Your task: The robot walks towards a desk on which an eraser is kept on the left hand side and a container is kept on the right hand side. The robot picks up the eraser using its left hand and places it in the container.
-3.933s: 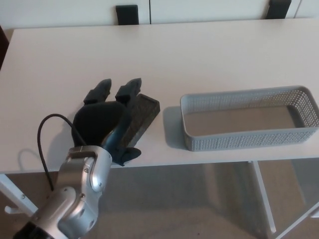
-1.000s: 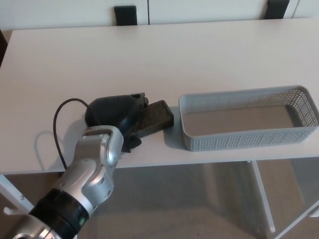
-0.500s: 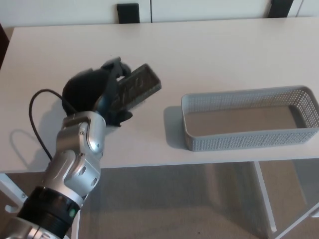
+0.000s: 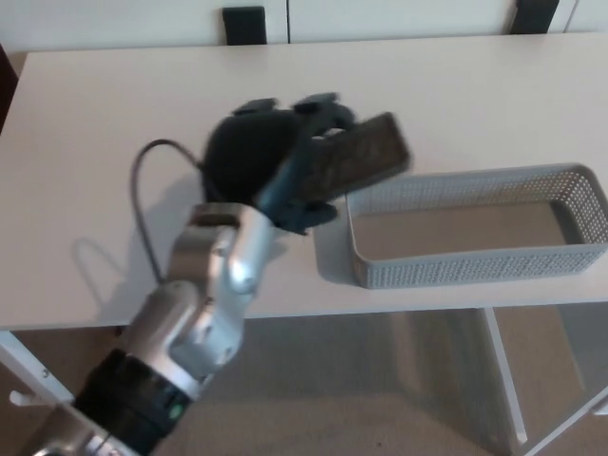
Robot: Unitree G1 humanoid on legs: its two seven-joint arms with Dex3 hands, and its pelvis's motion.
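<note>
Head view shows us the white surface (image 4: 456, 104) first, then the grey mesh container (image 4: 475, 271) on its right side, placed open-topped to take the drop. Our left hand (image 4: 275, 157) is clamped on the dark eraser (image 4: 366, 161), carried clear of the surface and tilted, its far end over the container's left rim. We see no right hand.

Count: one eraser (image 4: 356, 160), one container (image 4: 475, 228), one desk (image 4: 114, 123). One robot hand (image 4: 275, 157) in view. Two dark fittings beyond the desk.
</note>
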